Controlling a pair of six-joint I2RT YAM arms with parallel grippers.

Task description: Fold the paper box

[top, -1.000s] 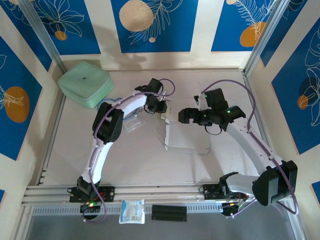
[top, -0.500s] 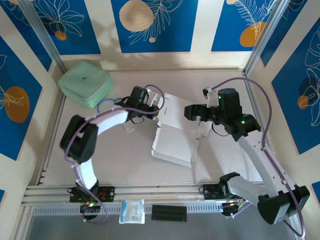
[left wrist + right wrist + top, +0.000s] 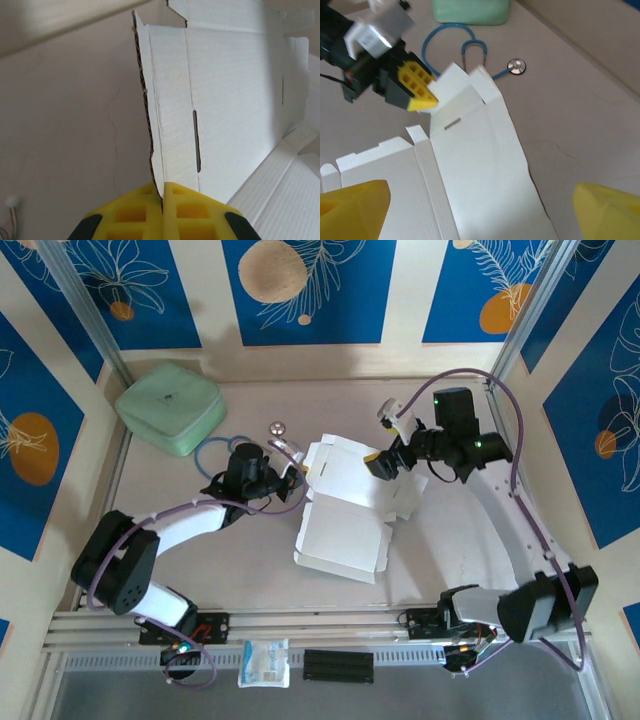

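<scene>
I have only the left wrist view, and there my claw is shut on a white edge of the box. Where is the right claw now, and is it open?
Observer: The right claw is open. It is over the far right part of the box, with its fingers spread wide to either side.
Operator: Thank you. Is something lying behind the part that I hold?
Observer: Yes, a stethoscope lies just beyond it, close to the left claw.
</scene>
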